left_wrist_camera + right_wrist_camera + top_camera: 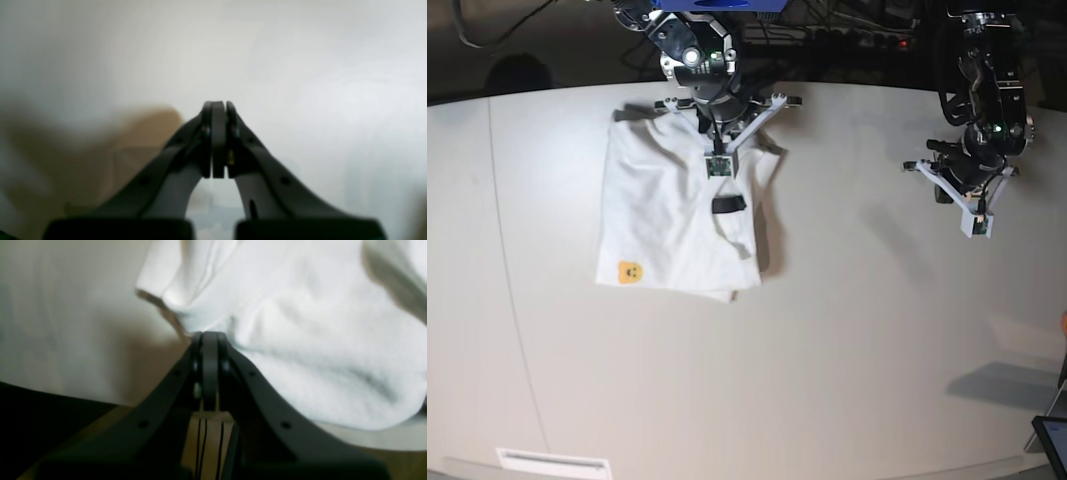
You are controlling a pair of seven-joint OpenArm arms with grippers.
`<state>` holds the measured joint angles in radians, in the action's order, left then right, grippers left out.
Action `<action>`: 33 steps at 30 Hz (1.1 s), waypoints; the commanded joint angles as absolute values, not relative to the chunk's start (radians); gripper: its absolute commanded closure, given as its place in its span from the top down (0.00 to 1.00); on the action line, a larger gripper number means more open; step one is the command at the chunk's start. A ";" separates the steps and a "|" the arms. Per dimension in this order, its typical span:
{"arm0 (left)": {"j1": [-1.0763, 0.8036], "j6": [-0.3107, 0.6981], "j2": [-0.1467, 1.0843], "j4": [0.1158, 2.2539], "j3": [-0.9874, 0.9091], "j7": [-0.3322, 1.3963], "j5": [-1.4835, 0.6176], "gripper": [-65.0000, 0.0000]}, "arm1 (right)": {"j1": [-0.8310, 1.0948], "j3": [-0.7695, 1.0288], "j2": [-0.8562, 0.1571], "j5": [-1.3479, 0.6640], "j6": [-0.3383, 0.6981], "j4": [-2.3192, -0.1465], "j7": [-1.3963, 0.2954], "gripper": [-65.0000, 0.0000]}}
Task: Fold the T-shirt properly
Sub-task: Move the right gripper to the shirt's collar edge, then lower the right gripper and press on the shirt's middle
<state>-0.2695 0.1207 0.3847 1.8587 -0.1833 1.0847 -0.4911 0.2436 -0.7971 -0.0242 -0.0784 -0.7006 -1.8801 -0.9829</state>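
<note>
We find the T-shirt (667,215) partly folded on the tabletop (847,350), long axis front-to-back, directly under the closed, empty right pincer (728,204), while the left pincer (957,195), likewise closed, hangs well apart.

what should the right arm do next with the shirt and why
Probably press down and smooth the bunched right side. The right gripper is shut over the T-shirt, holding no cloth as far as I can tell, and that edge lies rumpled.
</note>
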 commanded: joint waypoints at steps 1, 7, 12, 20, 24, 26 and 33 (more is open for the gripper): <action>-0.265 0.117 0.398 1.873 -0.191 1.070 -0.489 0.00 | 0.219 -0.796 -0.015 -0.071 -0.698 -1.906 -0.964 0.00; -0.259 0.117 0.400 1.873 -0.191 1.070 -0.489 0.00 | 0.113 -0.737 -0.028 -0.073 -0.698 -1.995 -1.095 0.00; -0.259 0.117 0.400 1.873 -0.191 1.069 -0.489 0.00 | -0.004 -0.742 -0.028 -0.077 -0.698 -1.991 -1.119 0.00; -0.259 0.117 0.400 1.871 -0.191 1.069 -0.489 0.00 | -0.147 -0.737 -0.028 -0.073 -0.698 -1.767 -1.046 0.00; -0.259 0.117 0.398 1.871 -0.191 1.069 -0.489 0.00 | -0.185 -0.737 -0.028 -0.073 -0.698 -1.664 -0.990 0.00; -0.259 0.117 0.398 1.871 -0.191 1.069 -0.489 0.00 | -0.206 -0.740 -0.028 -0.077 -0.698 -1.613 -0.961 0.00; -0.257 0.117 0.398 1.871 -0.191 1.069 -0.489 0.00 | -0.228 -0.746 0.031 -0.074 -0.698 -1.491 -0.915 0.00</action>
